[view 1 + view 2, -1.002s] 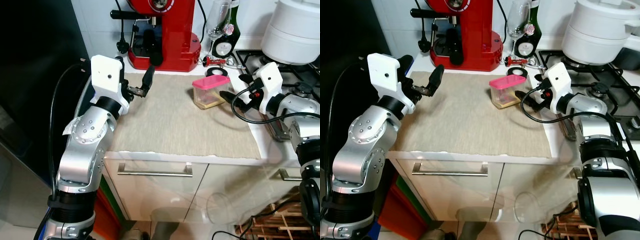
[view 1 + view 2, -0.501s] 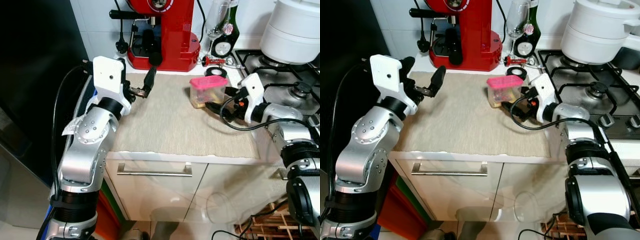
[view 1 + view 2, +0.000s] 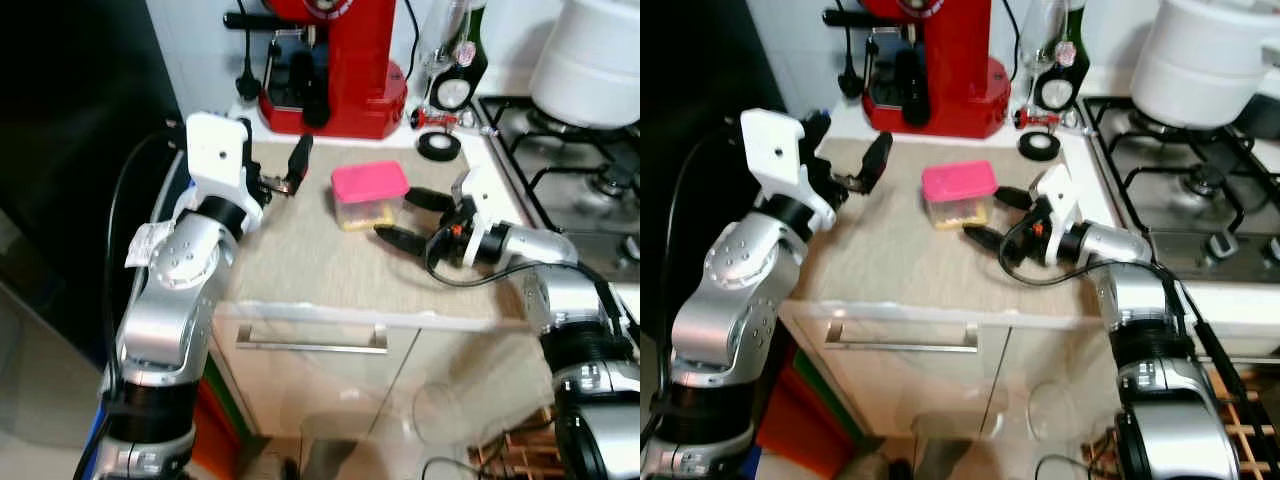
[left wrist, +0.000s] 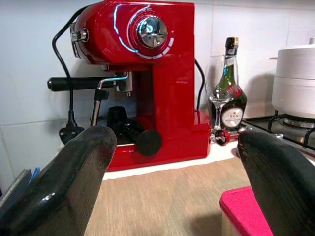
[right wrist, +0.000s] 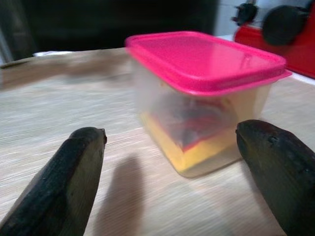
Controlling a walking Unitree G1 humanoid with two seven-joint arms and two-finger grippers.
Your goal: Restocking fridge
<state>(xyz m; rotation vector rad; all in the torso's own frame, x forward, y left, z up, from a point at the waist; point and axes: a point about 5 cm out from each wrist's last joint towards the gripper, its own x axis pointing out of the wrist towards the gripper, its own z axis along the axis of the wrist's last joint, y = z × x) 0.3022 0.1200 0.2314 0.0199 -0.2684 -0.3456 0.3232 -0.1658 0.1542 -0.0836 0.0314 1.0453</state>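
On the beige woven mat (image 3: pixel 300 250) covering the counter sits a small clear plastic tub with a pink lid (image 3: pixel 369 196), yellowish food inside. The right gripper (image 3: pixel 408 218) lies low just beside it, fingers spread wide, pushing it along the mat. The left gripper (image 3: pixel 290 168) hovers wide open near a red espresso machine (image 3: pixel 335 70). A white pot (image 3: pixel 595 70) stands on the stove.
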